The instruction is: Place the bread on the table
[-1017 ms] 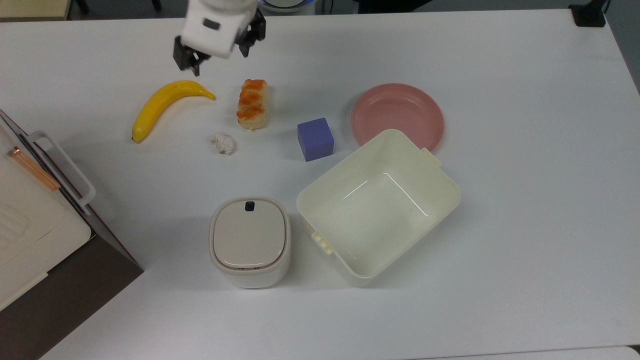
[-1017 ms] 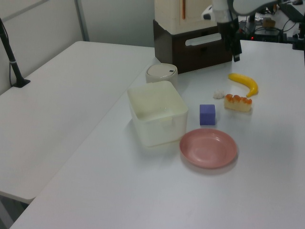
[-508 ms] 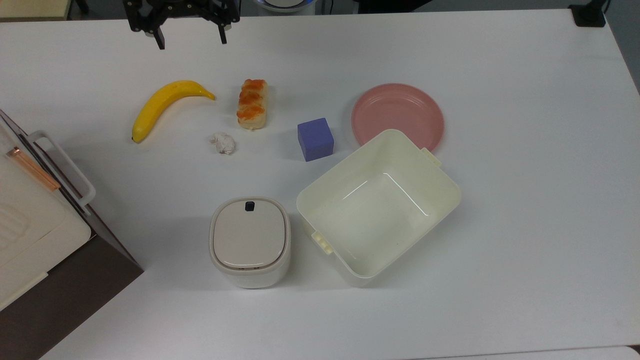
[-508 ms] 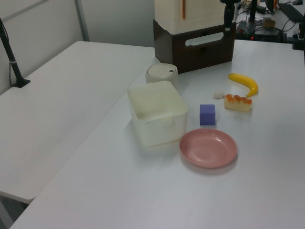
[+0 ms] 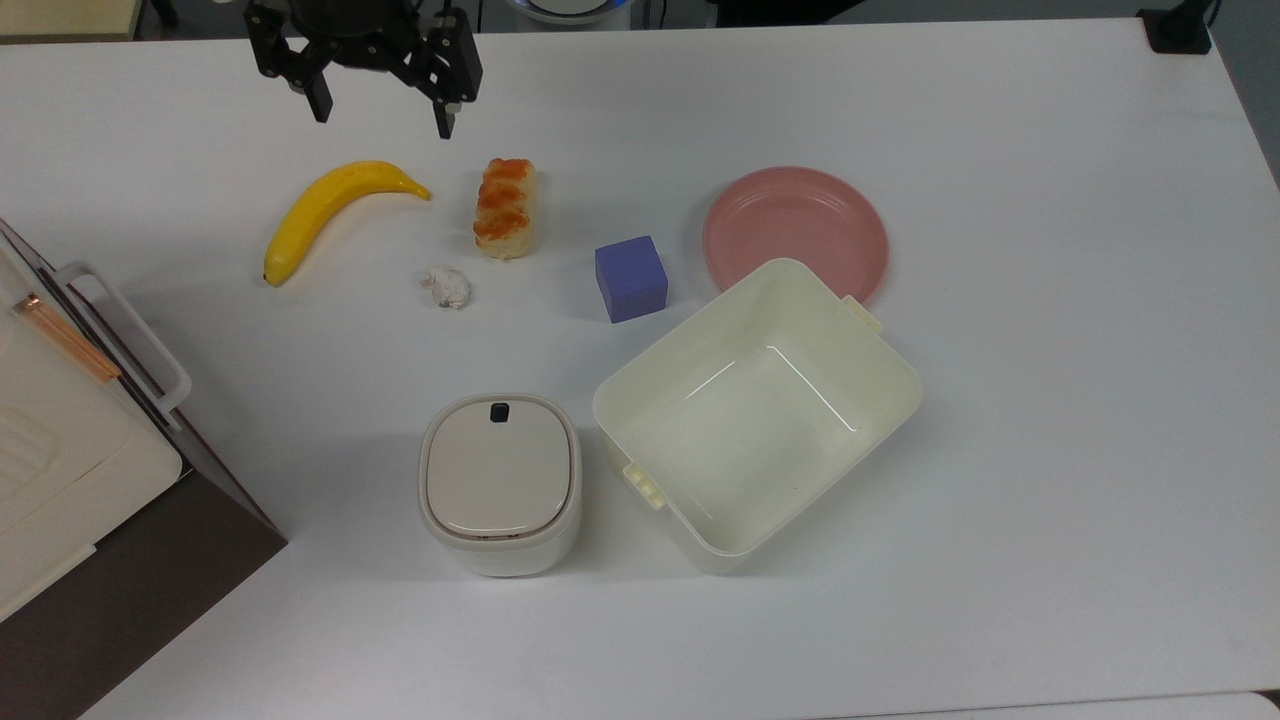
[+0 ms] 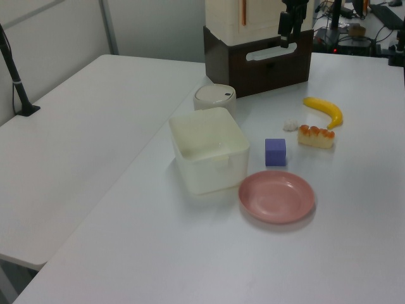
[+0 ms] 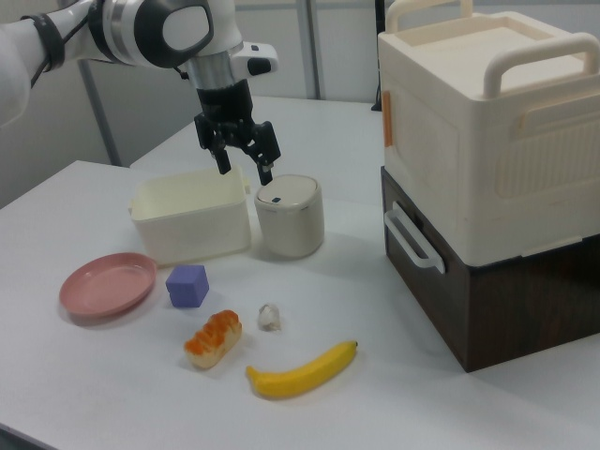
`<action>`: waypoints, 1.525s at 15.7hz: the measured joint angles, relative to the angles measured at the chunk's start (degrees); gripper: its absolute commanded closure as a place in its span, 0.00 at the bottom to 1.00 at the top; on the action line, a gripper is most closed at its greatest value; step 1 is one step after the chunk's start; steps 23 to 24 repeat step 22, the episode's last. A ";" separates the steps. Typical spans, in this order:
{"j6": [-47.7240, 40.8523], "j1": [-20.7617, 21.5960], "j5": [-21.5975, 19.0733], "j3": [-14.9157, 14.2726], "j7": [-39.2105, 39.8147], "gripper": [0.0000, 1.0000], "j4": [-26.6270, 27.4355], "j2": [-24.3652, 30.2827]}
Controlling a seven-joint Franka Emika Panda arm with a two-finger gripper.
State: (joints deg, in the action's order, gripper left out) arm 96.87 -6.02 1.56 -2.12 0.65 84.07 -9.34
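White and plain, the table [image 5: 1050, 420] carries everything. The bread [image 5: 505, 208] lies flat on its bare surface, glazed side up, toward the table edge that runs along the top of the top view. Just beside it, on the top view's left, is the banana [image 5: 335, 210], and the small paper wad [image 5: 446, 286] sits near the bread's lower end without touching it. The purple cube [image 5: 631, 278] stands between the bread and the pink plate [image 5: 795, 232] (whose rim the cream tub [image 5: 757, 412] partly covers). The lidded round container [image 5: 500, 482] stands close beside the tub. The gripper [image 5: 382, 112] hangs in the air above the same far edge, over the banana and bread, its fingers spread wide and holding nothing. At the table's corner stands a cream box on a dark brown base [image 7: 487, 216].
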 measured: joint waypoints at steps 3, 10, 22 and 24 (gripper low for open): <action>-3.74 0.05 0.00 -0.02 -0.29 0.00 -0.37 0.03; -6.59 0.30 -0.09 -0.78 -0.96 0.00 -0.60 1.67; -6.59 0.67 -0.09 -0.78 -0.96 0.00 -0.40 1.67; -6.59 0.67 -0.09 -0.78 -0.96 0.00 -0.40 1.67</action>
